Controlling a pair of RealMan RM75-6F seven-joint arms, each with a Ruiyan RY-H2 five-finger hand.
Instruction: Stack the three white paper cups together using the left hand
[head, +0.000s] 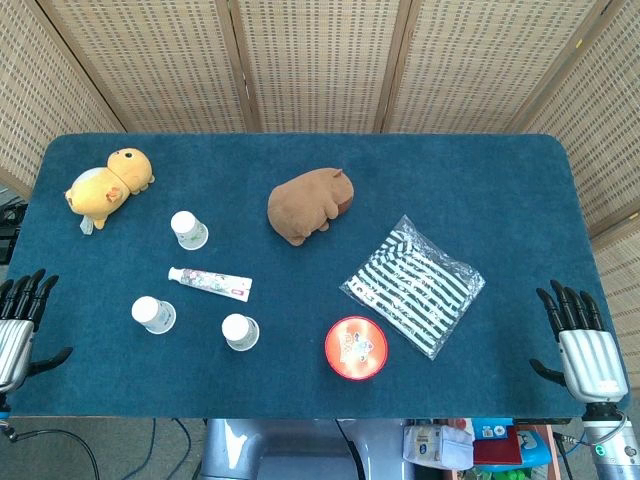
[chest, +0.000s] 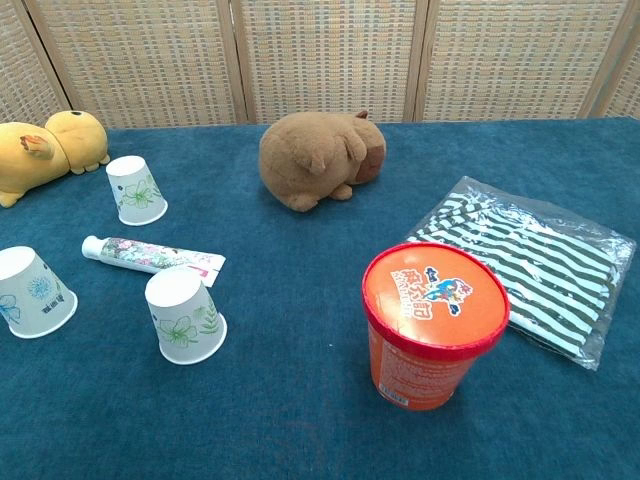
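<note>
Fingers of left hand (head: 20, 320) spread, holding nothing; three upside-down paper cups stand apart, nearest cup (head: 153, 314) just right of fingertips; likely light, thin-walled, crushable, so grip mid-wall gently.

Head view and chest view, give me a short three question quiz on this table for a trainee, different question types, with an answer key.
1. True or false: the three white paper cups stand upside down, apart from each other.
2. Which thing lies among the cups? A) toothpaste tube B) striped bag C) orange tub
3. Fill in: the left hand holds ____.

Key: 1 true; 2 A; 3 nothing, it is held open above the table edge, like the right hand.
</note>
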